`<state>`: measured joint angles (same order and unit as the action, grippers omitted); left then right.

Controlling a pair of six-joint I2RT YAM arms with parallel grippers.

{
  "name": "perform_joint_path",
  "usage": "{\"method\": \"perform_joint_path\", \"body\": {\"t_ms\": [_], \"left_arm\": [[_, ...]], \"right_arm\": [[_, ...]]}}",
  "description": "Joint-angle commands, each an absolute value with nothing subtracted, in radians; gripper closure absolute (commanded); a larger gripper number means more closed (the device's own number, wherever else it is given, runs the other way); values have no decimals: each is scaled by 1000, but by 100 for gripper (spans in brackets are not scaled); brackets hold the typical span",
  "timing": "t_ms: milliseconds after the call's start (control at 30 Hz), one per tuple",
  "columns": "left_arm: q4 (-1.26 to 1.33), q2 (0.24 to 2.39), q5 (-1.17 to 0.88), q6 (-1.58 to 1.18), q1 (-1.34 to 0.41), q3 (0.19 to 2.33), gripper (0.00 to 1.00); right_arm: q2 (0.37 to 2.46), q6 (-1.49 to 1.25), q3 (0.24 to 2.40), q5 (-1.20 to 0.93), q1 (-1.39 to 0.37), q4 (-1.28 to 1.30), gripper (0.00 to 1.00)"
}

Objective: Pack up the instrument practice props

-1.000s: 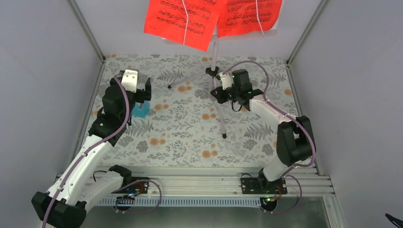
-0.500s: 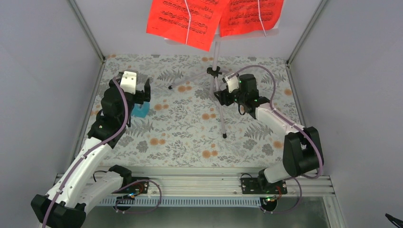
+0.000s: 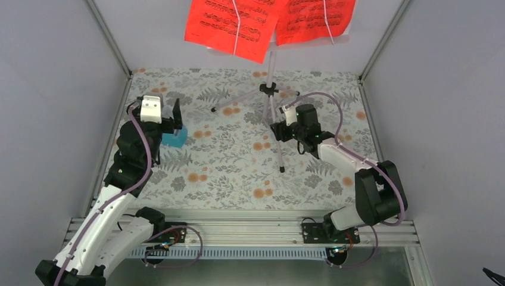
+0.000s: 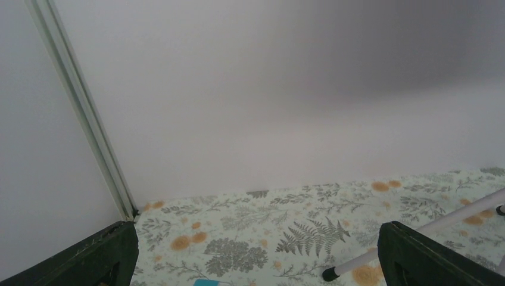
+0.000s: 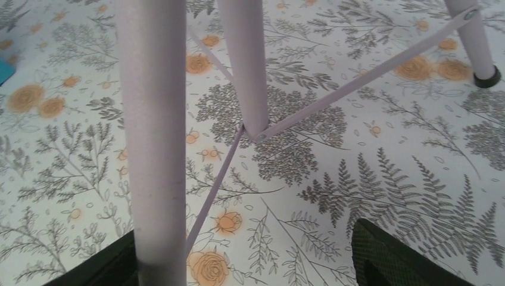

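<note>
The lilac music stand stands at the back of the table on its tripod. Two red sheet-music pages lie on its desk and hide most of it. My right gripper is open low beside the stand's front leg. In the right wrist view that leg rises just inside the left finger, with my right gripper not closed on it. The blue metronome sits on the cloth at the left. My left gripper hovers open high above it; only a blue sliver of the metronome shows in its wrist view.
Grey enclosure walls with metal corner posts close in the left, back and right. A floral cloth covers the table. An aluminium rail carries both arm bases at the near edge. The stand's left leg tip lies on the table, far below my left gripper's right finger.
My right gripper has opened and slid down and nearer along the stand's front leg. My left arm has swung a little to the left, staying open.
</note>
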<state>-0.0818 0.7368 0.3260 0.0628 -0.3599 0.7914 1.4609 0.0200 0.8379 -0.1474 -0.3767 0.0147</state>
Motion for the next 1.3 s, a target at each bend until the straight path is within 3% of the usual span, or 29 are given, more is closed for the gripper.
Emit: {"method": "perform_joint_path", "body": {"t_ms": [0, 233, 367, 533, 667, 767, 1033, 1267], "left_arm": [[-44, 736, 349, 57, -356, 788, 0], [-46, 730, 347, 44, -355, 795, 0], [-92, 717, 296, -14, -355, 851, 0], [-246, 770, 79, -109, -349, 1063, 0], [-390, 900, -134, -141, -312, 1304, 0], [-420, 980, -362, -176, -271, 1423, 0], [-326, 1118, -620, -279, -199, 1546, 0], [-225, 1244, -757, -361, -173, 1633, 0]], "right_arm": [[1436, -12, 830, 11, -364, -34, 26], [1439, -37, 827, 32, -342, -21, 27], [1378, -16, 835, -74, -343, -2, 23], [1275, -56, 911, -291, -342, 69, 15], [1257, -93, 963, -621, -353, 90, 15], [1263, -120, 1030, -743, -386, 148, 16], [1193, -173, 1202, -946, -453, 168, 19], [1232, -299, 1432, -890, -454, 104, 20]]}}
